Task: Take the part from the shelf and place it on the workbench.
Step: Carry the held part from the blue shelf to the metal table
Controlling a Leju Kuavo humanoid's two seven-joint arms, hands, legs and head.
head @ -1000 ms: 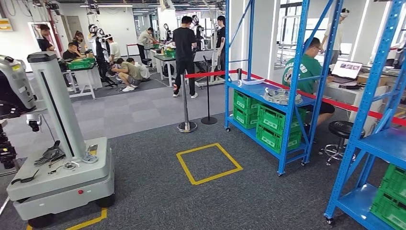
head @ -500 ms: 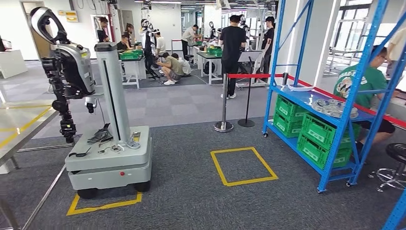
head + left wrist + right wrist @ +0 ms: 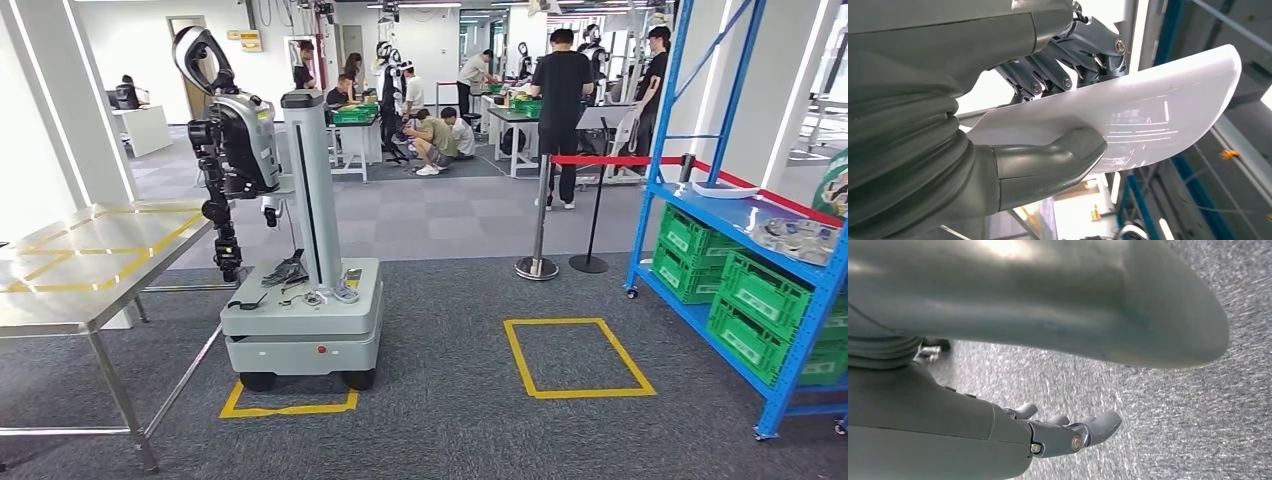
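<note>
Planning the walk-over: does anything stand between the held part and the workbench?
Left hand grips the white part. The workbench lies ahead-left; a grey wheeled robot stands beside its near corner, with open carpet before it.

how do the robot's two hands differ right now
The left hand holds the white part, thumb on one face and dark fingers on the other; the right hand holds nothing. The left hand's fingers are bent against the part; the right hand's fingers lie fairly straight and loose. Shelf rails lie beyond the left hand, grey carpet beyond the right. Both have grey casings and dark finger links.
</note>
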